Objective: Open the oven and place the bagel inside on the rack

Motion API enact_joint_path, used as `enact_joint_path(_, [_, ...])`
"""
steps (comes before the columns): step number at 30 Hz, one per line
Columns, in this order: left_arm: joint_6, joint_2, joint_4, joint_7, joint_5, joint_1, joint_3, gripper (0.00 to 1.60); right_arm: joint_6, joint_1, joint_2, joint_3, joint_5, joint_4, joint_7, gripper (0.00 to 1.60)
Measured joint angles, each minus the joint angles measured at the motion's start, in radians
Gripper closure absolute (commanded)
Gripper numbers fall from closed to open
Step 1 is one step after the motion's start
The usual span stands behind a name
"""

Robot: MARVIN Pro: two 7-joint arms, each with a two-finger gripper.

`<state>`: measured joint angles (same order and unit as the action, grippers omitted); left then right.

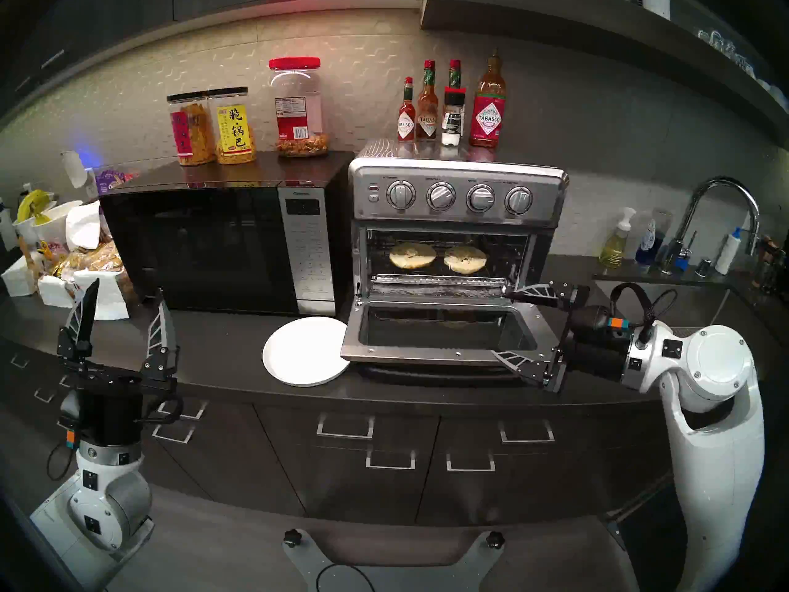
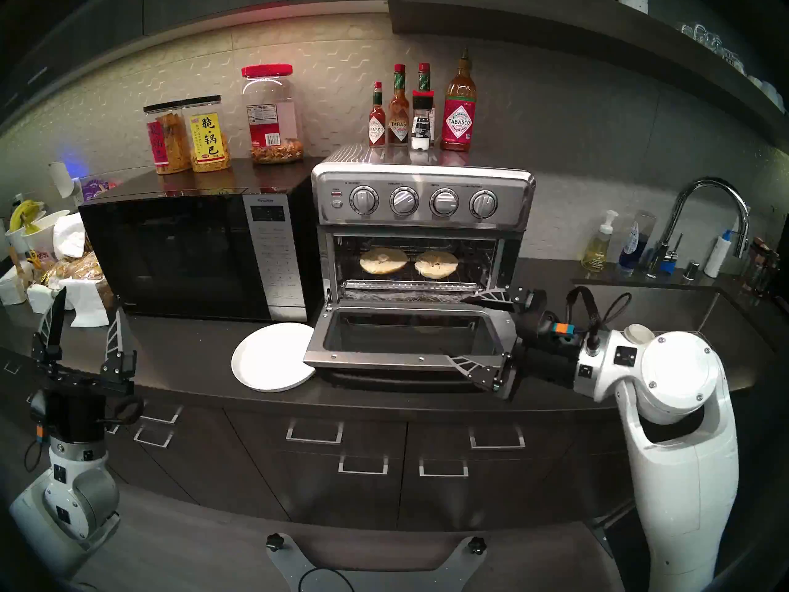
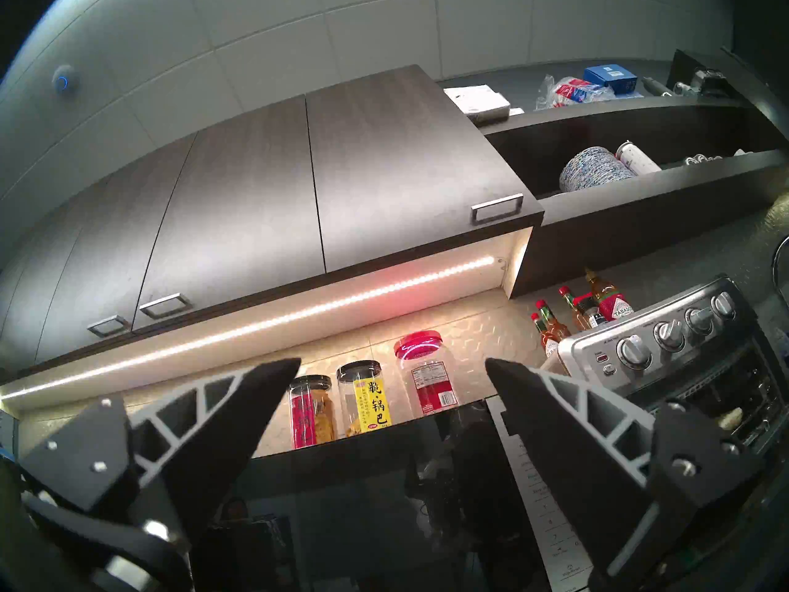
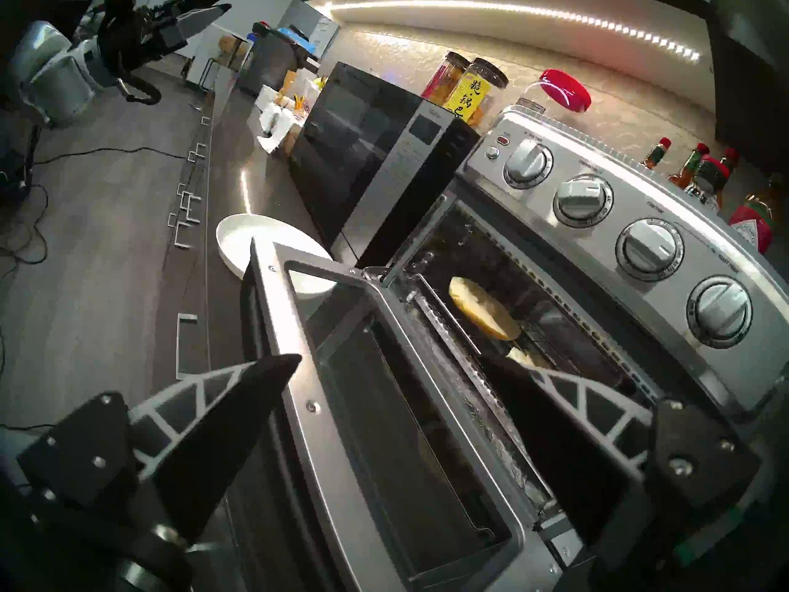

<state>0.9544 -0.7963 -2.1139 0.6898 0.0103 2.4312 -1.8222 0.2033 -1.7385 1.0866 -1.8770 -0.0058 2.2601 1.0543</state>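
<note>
Bagel halves on the rack, oven door down.
Head views: oven (image 1: 457, 194) open, bagel (image 1: 437, 258) on rack (image 1: 439, 270); right tool (image 1: 506, 326) spread at the door's right end, empty. Left wrist: left tool (image 3: 393, 382) spread, empty. Right wrist: bagel (image 4: 482, 311) inside; plate (image 4: 256, 241) on counter (image 4: 230, 185).

One oven (image 1: 457, 194) with four knobs (image 1: 440, 196) holds two bagel halves (image 1: 412, 255). One microwave (image 1: 213, 245) carries three jars (image 1: 232, 125). There are four sauce bottles (image 1: 487, 104), one plate (image 1: 305, 351) and two grippers (image 1: 497, 322).
</note>
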Motion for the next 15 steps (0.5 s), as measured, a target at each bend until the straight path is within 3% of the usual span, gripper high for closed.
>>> enact_joint_path(7, [0.0, 0.001, 0.0, 0.002, 0.001, 0.0, 0.0, 0.0, 0.003, -0.016, 0.014, -0.015, -0.038, 0.027, -0.025, 0.0])
enact_joint_path(15, [0.0, 0.003, 0.0, 0.004, 0.002, 0.001, 0.0, 0.0, 0.039, -0.03, 0.035, -0.02, -0.027, 0.029, -0.029, 0.0])
